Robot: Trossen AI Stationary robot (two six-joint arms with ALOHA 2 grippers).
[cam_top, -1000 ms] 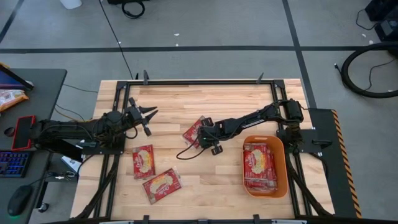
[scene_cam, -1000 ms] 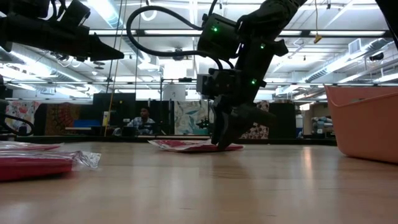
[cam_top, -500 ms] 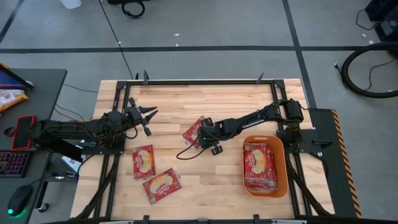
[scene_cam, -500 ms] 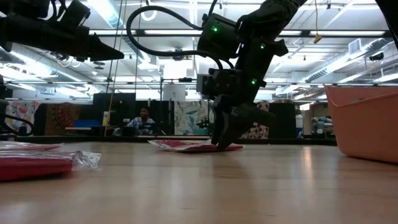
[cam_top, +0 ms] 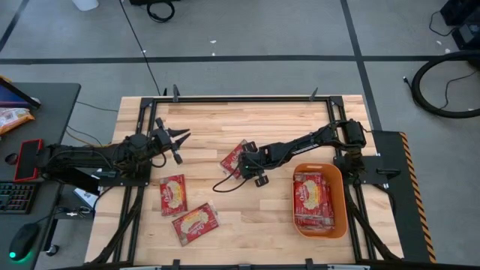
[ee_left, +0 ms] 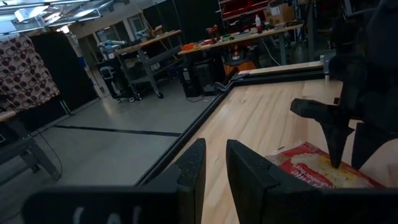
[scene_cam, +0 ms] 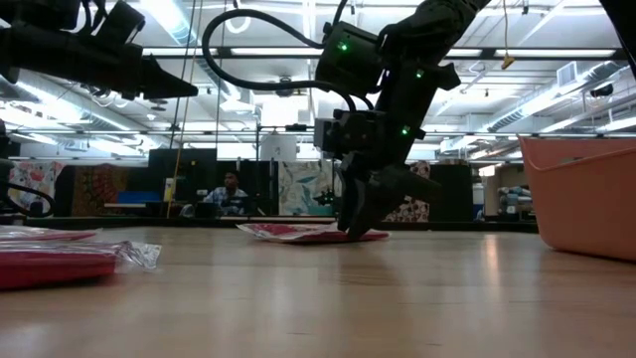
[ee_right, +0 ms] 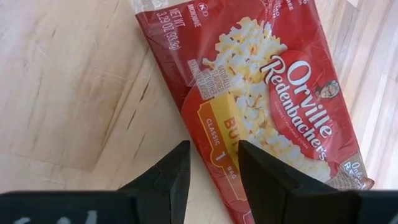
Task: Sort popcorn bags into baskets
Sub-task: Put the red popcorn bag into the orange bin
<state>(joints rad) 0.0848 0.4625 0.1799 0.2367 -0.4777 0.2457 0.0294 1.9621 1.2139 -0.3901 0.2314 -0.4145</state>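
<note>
One red popcorn bag (cam_top: pixel 235 157) lies flat on the wood mid-table, also in the right wrist view (ee_right: pixel 267 81) and the low view (scene_cam: pixel 288 232). My right gripper (cam_top: pixel 251 166) (ee_right: pixel 212 163) is open and points down over that bag's long edge. One finger stands over the bag and the other over bare wood. Two more bags (cam_top: pixel 173 195) (cam_top: pixel 196 223) lie flat near the left front. The orange basket (cam_top: pixel 339 196) holds several bags (cam_top: pixel 311 199). My left gripper (cam_top: pixel 178 144) (ee_left: pixel 214 165) hovers mostly closed, left of the bag. My right gripper comes from above, pointing down, astride the bag's long edge (ee_right: pixel 198 127) near one end. One fingertip (ee_right: pixel 264 168) is low over the printed face and the other (ee_right: pixel 168 171) is beside it over wood. Whether they touch the bag, I cannot tell.
Black frame rails (cam_top: pixel 240 98) border the wooden table (cam_top: pixel 225 120). The basket's wall (scene_cam: pixel 586 194) rises at the right in the low view. A desk with a keyboard and an orange snack bag (cam_top: pixel 11 118) sits off the table's left. A person (scene_cam: pixel 231 189) sits far behind.
</note>
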